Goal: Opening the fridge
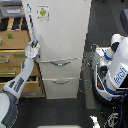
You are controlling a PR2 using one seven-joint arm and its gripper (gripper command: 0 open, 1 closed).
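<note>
The tall white fridge (60,45) stands in the middle of the exterior view. Its large upper door carries a small green-logo sticker (43,12). Below are two drawers with silver bar handles (59,63). My arm reaches up from the bottom left. Its gripper (32,48) sits at the fridge's left edge, near the bottom of the upper door. The image is too blurred to tell how the jaws stand or whether they hold anything. The upper door looks closed.
A wooden drawer cabinet (15,52) stands on the exterior view's left, right beside the fridge and behind my arm. A second white robot body with cables (112,65) stands on the exterior view's right. The floor is dark.
</note>
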